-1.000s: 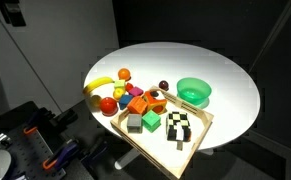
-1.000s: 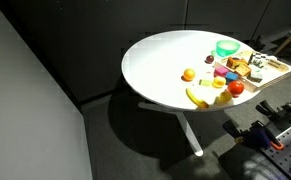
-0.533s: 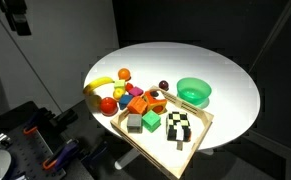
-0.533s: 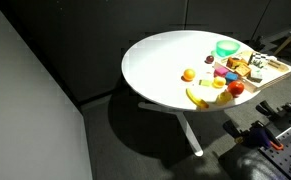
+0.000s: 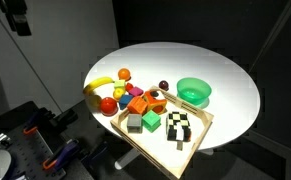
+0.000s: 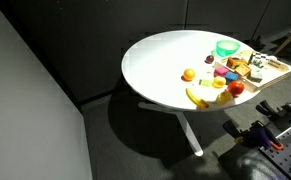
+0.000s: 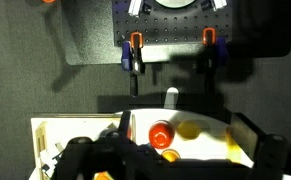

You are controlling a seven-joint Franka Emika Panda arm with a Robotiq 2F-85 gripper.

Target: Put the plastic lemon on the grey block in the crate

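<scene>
The plastic lemon (image 5: 119,93) lies on the white round table among loose toys, beside the banana (image 5: 98,85) and a red ball (image 5: 107,103). It also shows in an exterior view (image 6: 222,97) and, as a yellow oval, in the wrist view (image 7: 190,129). The grey block (image 5: 134,122) sits in the light wood crate (image 5: 202,133), next to a green cube (image 5: 150,120) and checkered blocks (image 5: 180,125). My gripper (image 5: 20,18) hangs high above and off the table's edge, far from the toys. In the wrist view the gripper (image 7: 175,165) is open and empty.
A green bowl (image 5: 194,92) stands on the table behind the crate. An orange ball (image 5: 124,73) and several small coloured toys lie beside the crate. A dark equipment base with orange clamps (image 5: 45,150) stands beside the table.
In an exterior view my gripper has shifted slightly down and to the right since a second ago, then held still. The toys have not moved.
</scene>
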